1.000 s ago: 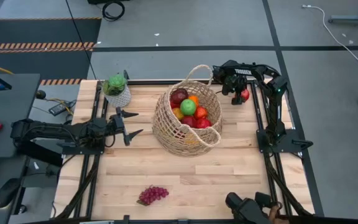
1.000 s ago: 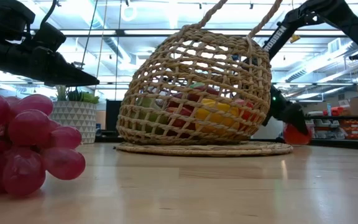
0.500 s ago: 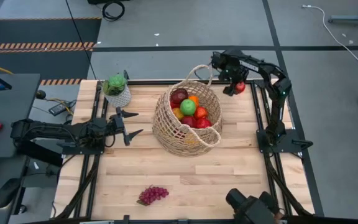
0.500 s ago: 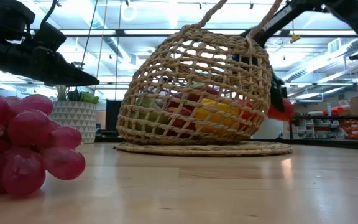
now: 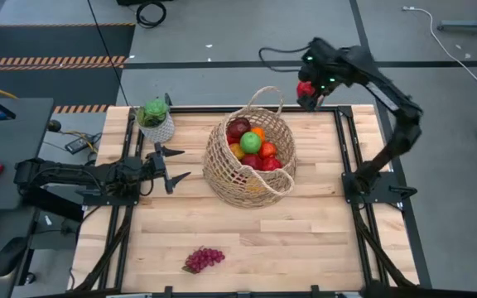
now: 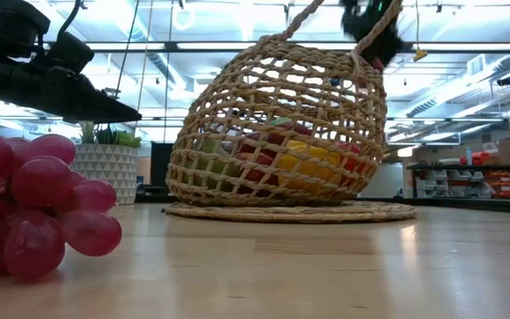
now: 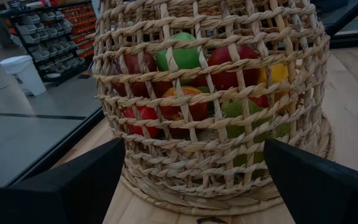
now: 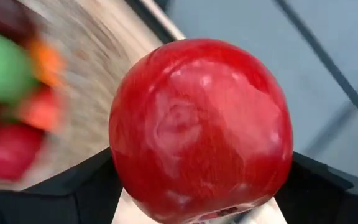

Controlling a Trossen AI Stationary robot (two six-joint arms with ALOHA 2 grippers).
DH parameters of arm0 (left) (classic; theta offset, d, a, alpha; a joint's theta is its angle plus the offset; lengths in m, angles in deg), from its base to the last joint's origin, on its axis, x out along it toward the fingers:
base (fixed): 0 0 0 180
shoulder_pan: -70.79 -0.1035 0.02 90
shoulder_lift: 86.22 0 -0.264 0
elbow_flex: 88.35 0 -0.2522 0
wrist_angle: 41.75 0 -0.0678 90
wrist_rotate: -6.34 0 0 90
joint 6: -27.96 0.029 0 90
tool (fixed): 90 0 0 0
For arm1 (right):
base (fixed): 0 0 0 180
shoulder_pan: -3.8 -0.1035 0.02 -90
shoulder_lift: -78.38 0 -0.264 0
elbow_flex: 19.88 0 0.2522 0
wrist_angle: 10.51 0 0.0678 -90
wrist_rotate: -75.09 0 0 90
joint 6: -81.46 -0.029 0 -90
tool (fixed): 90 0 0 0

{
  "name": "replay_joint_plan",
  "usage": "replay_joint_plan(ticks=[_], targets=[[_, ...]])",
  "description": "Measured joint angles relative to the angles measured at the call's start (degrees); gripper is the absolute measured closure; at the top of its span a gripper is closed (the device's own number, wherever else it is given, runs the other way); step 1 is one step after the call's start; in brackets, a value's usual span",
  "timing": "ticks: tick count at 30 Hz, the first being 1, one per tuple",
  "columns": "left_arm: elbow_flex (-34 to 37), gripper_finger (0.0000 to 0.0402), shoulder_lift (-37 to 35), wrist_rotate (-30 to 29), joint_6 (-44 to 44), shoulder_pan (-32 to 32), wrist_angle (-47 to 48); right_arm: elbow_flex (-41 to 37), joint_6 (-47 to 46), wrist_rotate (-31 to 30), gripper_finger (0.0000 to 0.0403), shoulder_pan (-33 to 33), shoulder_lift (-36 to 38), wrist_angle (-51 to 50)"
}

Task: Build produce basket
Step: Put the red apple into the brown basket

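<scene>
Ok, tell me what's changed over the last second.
The right end effector, shut on the red apple, rose from the table's far right corner and now hangs high beyond the far edge, near the basket. The left end effector stayed open beside the basket; the grapes and plant pot did not move.

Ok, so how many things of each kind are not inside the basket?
Red apple, in the right claw: 1
Grape bunch: 1
Potted plant: 1
Total: 3
</scene>
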Motion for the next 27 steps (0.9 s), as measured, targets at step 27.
replay_joint_plan(ticks=[27], targets=[[0.0,0.0011,0.0,0.0,0.0,0.0,0.0,-21.8,4.6,-6.7,0.0048,-39.6,14.0,39.9]])
